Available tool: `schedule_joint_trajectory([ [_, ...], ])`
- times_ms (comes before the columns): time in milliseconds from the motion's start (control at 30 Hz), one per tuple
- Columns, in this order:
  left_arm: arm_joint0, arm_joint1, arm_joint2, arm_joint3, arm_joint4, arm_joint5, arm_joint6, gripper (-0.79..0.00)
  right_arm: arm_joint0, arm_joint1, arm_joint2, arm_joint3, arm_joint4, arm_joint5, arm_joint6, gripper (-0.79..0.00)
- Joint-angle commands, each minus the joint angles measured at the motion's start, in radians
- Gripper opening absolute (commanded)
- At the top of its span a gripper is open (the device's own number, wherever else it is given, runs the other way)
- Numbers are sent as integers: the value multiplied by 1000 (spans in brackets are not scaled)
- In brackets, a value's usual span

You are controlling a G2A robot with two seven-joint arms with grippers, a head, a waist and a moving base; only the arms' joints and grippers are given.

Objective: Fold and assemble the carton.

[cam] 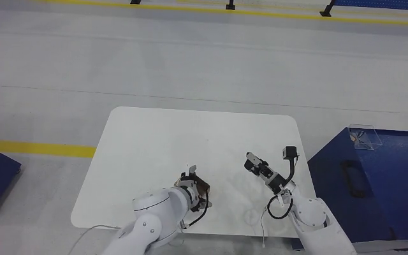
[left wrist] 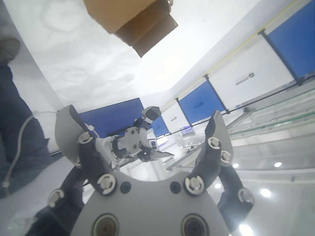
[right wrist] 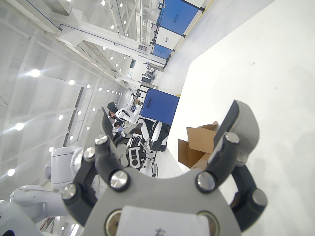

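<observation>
Finds carton [left wrist: 123, 6] just beside left gripper [left wrist: 143, 112], the nearer one; has right gripper [right wrist: 169, 108] well off to the side, with both spread wide, holding nothing

The plain brown cardboard carton [left wrist: 130, 8] sits against the plain white rounded table [cam: 191, 140]; the boxy cabinet [cam: 382, 197] is dark blue.

I see the carton [left wrist: 128, 8] as plain brown cardboard, matt. The tabletop [cam: 191, 134] looks smooth and white, with a low sheen. The left end effector [left wrist: 142, 114] and the right end effector [right wrist: 169, 108] wear matt grey shells, dark links and shiny metal pins.
</observation>
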Motion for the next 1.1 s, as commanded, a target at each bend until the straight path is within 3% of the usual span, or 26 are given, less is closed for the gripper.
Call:
schedule_joint_trajectory([
  [0,12,5,-9,3,29,37,-63,0,0,0,0,0,0,0,0,0],
  [533,11,6,-9,0,45,39,-61,0,0,0,-2,2,-13,8,2,0],
  [600,-1,16,23,-56,208,117,-44,0,17,0,-25,-16,-115,84,-11,0],
  [667,-3,45,90,-54,502,209,-135,0,37,-3,-69,-60,-261,197,-36,0],
  [767,66,84,124,-74,938,279,-206,0,49,-6,-141,-137,-526,340,-86,0],
  [800,98,94,116,-98,1002,344,-270,0,47,-9,-165,-164,-592,386,-107,0],
  [933,200,140,113,-118,1109,353,-299,0,60,-17,-257,-225,-816,555,-92,0],
  [1067,215,190,142,-53,1183,353,-371,0,107,-34,-338,-199,-915,663,-57,0],
])
